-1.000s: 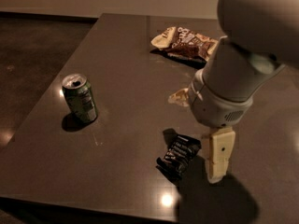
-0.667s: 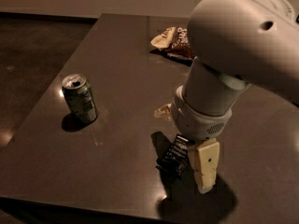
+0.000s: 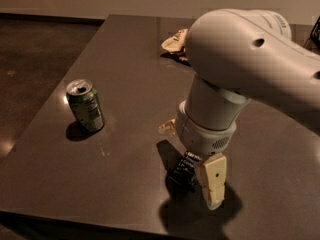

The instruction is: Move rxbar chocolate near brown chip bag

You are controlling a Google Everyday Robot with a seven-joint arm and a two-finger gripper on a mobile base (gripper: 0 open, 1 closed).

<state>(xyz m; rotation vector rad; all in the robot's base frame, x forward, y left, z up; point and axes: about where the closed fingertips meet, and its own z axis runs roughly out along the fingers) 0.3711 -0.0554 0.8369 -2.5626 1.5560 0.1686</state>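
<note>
The rxbar chocolate (image 3: 183,168), a small black glossy wrapper, lies flat on the dark table (image 3: 125,84) near its front edge. My gripper (image 3: 190,157) points down right over the bar, open, with one pale finger (image 3: 212,182) just right of the bar and the other finger (image 3: 167,128) behind and left of it. The arm covers part of the bar. The brown chip bag (image 3: 174,41) lies at the far side of the table. Only its pale end shows past my arm.
A green soda can (image 3: 85,105) stands upright on the left part of the table. The table's front edge (image 3: 75,219) runs close below the bar. Dark floor (image 3: 30,49) lies to the left.
My arm has swung left and down toward the front, bringing the gripper from beside the bar to right over it. The arm now hides most of the chip bag. The can has not moved.
</note>
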